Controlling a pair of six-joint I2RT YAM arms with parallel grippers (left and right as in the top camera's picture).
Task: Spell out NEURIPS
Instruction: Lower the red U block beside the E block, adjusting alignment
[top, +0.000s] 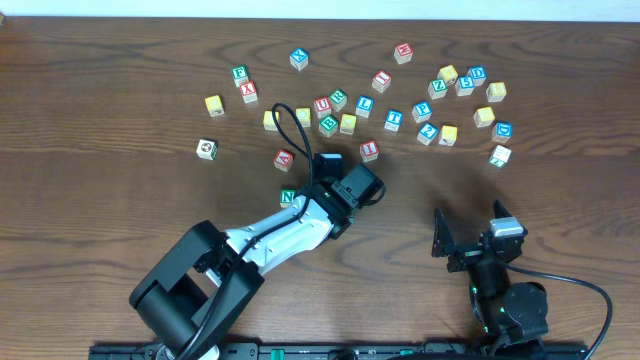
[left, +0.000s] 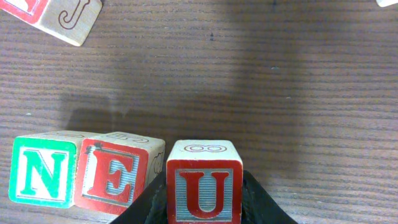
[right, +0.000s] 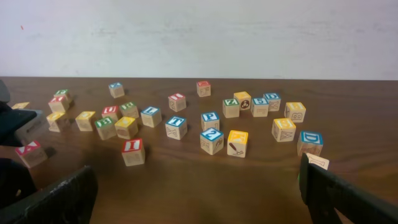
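Right of the N cube (left: 42, 177) and E cube (left: 112, 180), across a narrow gap, the left pincer (left: 203, 205) clamps the U cube (left: 205, 183), while the right pincer (top: 472, 232) gapes empty, well apart.

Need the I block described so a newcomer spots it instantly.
On the wooden table, find the scatter of letter blocks across the far half. Just beyond the left arm's black wrist, the I block stands alone at the scatter's near edge. It alone shows a red-framed I on top.

N cube (left: 42, 175) green — E cube (left: 112, 180), U cube (left: 204, 190) red.
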